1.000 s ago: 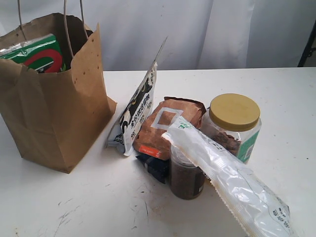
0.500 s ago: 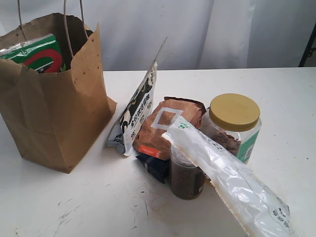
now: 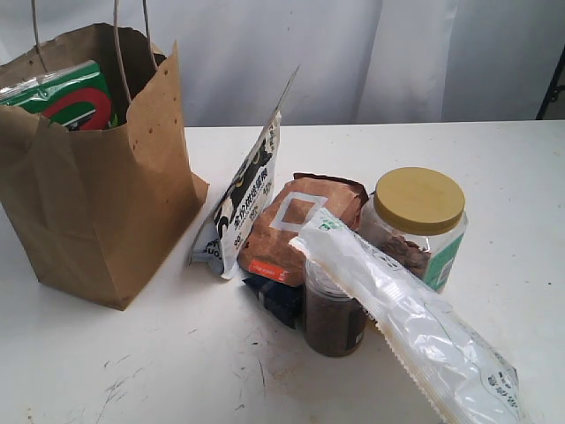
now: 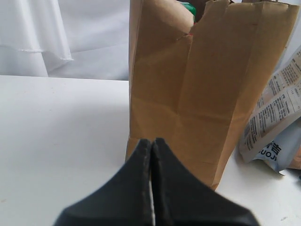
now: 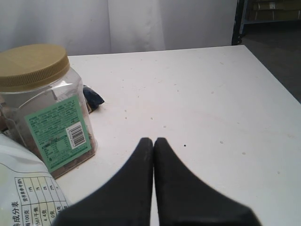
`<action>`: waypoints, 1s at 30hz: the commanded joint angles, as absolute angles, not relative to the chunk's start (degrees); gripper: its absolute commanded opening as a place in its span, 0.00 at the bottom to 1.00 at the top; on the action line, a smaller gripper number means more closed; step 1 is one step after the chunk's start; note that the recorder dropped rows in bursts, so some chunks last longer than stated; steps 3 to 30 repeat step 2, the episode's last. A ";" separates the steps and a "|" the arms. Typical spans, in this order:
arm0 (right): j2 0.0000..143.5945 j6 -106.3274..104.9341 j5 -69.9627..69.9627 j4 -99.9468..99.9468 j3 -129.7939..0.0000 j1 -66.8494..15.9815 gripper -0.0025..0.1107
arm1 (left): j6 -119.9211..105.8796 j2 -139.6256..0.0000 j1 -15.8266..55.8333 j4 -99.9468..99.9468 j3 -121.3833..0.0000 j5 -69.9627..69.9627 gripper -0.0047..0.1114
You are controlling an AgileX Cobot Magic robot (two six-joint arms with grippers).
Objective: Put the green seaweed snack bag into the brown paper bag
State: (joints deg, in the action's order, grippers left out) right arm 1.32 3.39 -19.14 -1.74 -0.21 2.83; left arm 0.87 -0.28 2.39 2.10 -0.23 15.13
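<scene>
left gripper (image 4: 151, 141), right gripper (image 5: 153, 140) closed.

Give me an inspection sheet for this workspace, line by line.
Surface: white table, scuffed near the front.
Job's things: glossy green seaweed snack bag sits inside the upright, crinkled brown paper bag, its top showing.
Clutter: white-and-black upright pouch; small brown pouch with white square; yellow-lidded clear jar; small dark jar; long clear-white plastic packet lying over the small jar.
Grippers: left gripper and right gripper, jaws shut, empty.
Cables: nothing seen.
Surroundings: white curtain behind; dark rack beyond the table.
</scene>
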 commanded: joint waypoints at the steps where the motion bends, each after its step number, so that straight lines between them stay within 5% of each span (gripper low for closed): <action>1: 0.89 3.44 -18.26 -1.43 0.00 3.12 0.02 | 1.02 0.00 2.24 2.39 0.00 15.25 0.04; 30: 0.89 3.44 -18.26 -1.43 0.00 3.12 0.02 | 1.02 0.00 2.24 2.39 0.00 15.25 0.04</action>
